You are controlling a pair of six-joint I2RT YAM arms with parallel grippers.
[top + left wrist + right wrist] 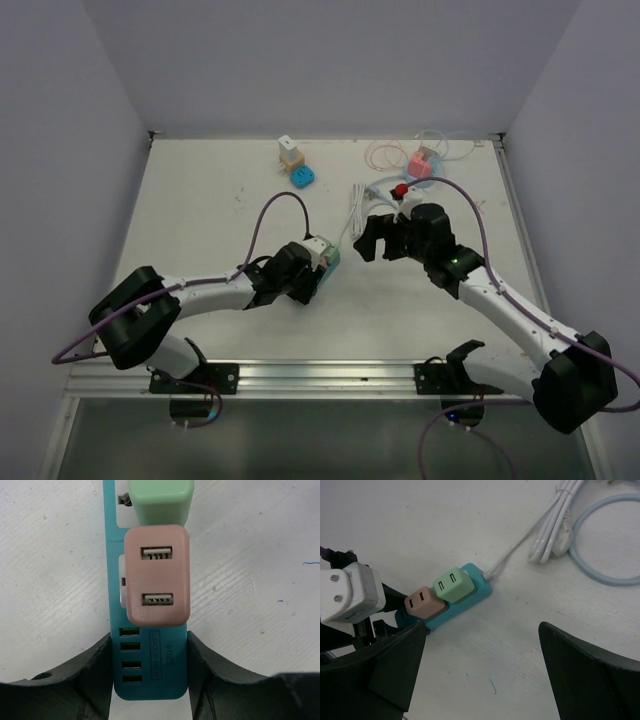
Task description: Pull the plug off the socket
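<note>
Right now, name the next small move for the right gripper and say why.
Probably ease the open right gripper over to straddle the mint-green square plug. The left gripper clamps the teal plastic power strip at its end, so it is braced, and the green plug sits farther from that grip than the pink square plug.

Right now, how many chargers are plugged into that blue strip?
2 on the blue strip: a pink charger by its gripped end, a green charger beside it, toward the cord. None seems hidden.
</note>
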